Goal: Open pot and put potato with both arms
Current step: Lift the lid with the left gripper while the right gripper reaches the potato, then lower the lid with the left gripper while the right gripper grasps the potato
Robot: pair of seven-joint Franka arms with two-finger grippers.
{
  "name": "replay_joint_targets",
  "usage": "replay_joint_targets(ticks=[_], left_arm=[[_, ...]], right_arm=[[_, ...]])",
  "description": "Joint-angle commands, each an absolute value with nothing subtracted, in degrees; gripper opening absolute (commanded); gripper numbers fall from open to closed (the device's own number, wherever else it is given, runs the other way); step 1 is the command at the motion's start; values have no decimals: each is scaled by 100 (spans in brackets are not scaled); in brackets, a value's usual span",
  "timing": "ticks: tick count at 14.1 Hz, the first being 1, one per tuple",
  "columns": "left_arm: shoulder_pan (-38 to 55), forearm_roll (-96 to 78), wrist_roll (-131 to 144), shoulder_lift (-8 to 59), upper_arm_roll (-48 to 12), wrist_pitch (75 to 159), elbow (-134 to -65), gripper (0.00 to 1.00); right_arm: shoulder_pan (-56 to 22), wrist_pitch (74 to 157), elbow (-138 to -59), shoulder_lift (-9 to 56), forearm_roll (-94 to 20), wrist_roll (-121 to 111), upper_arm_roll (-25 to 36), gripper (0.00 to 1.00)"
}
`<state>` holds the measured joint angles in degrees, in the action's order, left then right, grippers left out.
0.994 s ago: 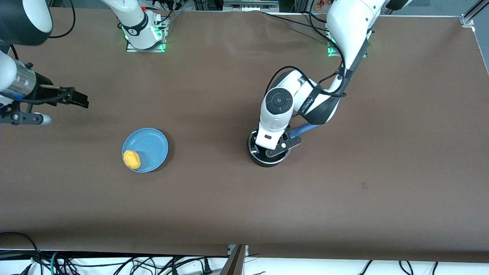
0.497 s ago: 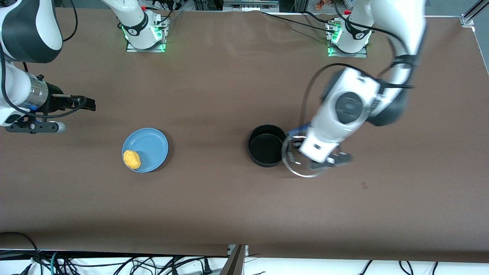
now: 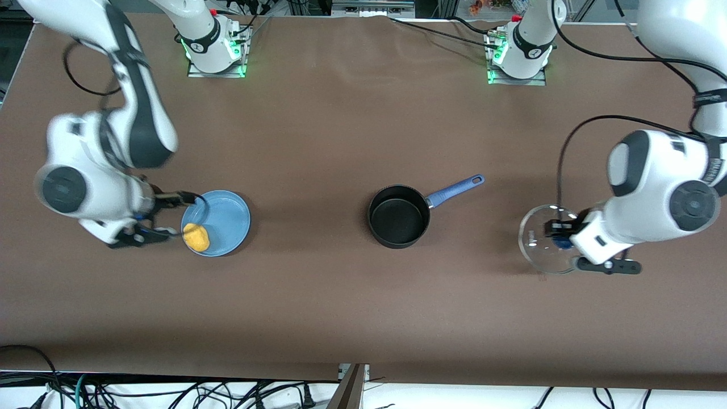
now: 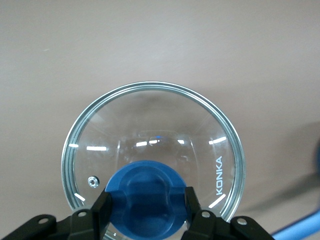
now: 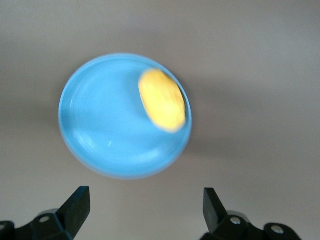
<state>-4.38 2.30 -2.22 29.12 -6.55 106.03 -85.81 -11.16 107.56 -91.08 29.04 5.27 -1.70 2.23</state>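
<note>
Lid (image 3: 544,238) now off pot (image 3: 398,216), carried out toward left arm's end of table. Left gripper (image 4: 148,202) clamped on blue knob (image 4: 148,192), lid over bare table, well apart from pot. Pot open, empty, mid-table. Right gripper (image 5: 145,205) swung in from table edge, now just beside plate (image 3: 224,216), jaws wide apart. Potato (image 3: 196,237) untouched on plate rim. Opening prob. done; next: grab potato.

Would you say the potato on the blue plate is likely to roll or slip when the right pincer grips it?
The potato looks smooth and oval, so it may squirm between narrow fingers. It lies at the plate's edge, so a nudge might roll it off.
</note>
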Motion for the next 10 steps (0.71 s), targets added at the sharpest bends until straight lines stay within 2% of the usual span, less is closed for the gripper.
replay_joint_targets(ticks=[1, 7, 10], left_arm=[[-536, 132, -1096, 2725, -265, 11028, -9130, 40], [-958, 114, -1670, 2917, -35, 12899, -10317, 40], [-993, 114, -1652, 3041, -26, 13262, -10520, 40]], right_arm=[[-1240, 11607, -8991, 3566, 878, -613, 246, 100], [-1099, 12075, -8991, 3919, 923, -1361, 290, 100], [-1028, 12138, -9026, 3964, 879, -1380, 281, 100]])
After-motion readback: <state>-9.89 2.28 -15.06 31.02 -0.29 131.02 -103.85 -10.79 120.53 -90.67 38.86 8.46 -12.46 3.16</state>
